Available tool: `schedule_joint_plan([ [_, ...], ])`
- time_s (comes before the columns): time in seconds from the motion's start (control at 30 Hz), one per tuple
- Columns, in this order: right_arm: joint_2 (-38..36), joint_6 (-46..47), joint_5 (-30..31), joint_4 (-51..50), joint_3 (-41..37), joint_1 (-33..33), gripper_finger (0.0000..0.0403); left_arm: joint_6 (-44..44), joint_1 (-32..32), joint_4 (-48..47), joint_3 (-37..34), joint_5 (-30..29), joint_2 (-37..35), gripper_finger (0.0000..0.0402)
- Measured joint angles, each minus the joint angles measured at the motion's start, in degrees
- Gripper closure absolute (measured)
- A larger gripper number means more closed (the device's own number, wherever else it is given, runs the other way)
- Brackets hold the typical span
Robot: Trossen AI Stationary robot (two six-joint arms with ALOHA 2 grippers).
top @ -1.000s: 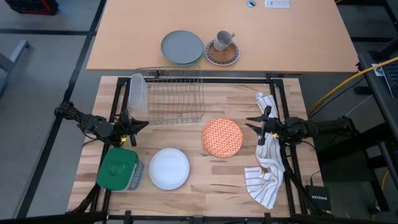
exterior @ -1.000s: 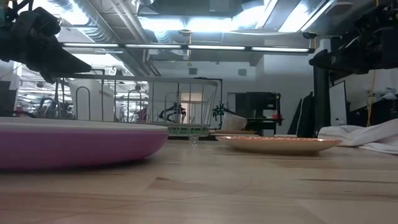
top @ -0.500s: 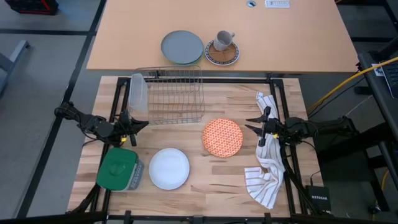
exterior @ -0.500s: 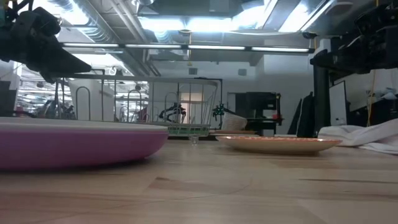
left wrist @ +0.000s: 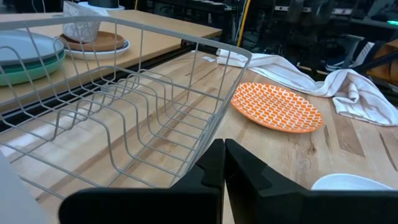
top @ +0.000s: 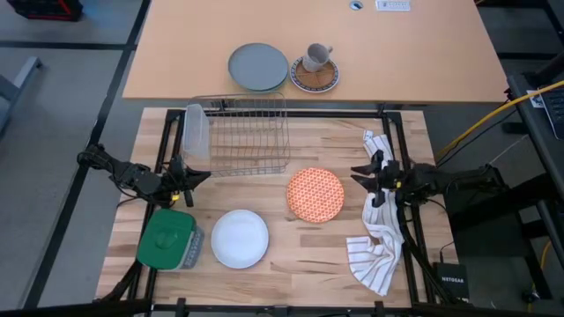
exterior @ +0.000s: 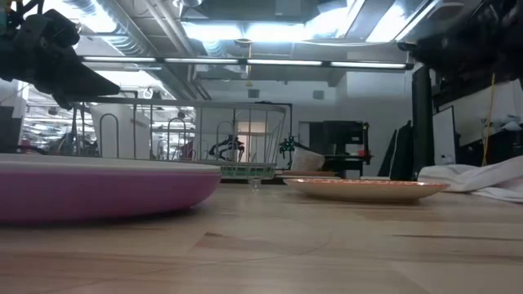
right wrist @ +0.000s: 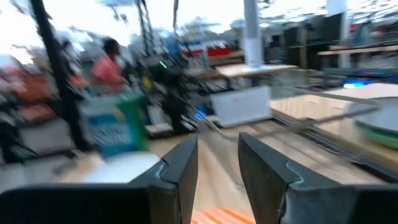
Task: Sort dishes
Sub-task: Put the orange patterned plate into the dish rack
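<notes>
While our left hand (top: 189, 179) hangs shut and empty beside the wire rack (top: 249, 136), we see the white plate (top: 240, 238) low on the worktop (top: 291, 264), the orange-red plate (top: 315, 195) right of it, and our right hand (top: 360, 173) part-open, empty, above the plate's edge.
</notes>
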Motion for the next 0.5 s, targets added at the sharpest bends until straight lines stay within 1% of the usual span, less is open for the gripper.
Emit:
schedule_joint_plan([
  [0.1, 0.01, 4.31, -1.82, 3.18, 0.04, 0.02, 0.0283, 0.82, 0.0, -0.02, 0.01, -0.02, -0.02, 0.04],
  [0.3, 0.8, 14.17, 0.02, 4.99, 0.08, 0.0, 0.0283, 1.84, 0.0, -0.02, 0.0, -0.02, -0.02, 0.04],
  [0.4, 2.56, 19.59, 0.02, 6.76, 0.12, 0.01, 0.0283, 1.74, 0.0, 0.0, 0.0, -0.03, -0.02, 0.04],
  [0.5, 5.52, 22.28, 0.04, 10.14, 0.12, 0.0, 0.0283, 2.72, 0.0, -0.02, 0.0, -0.04, -0.02, 0.04],
])
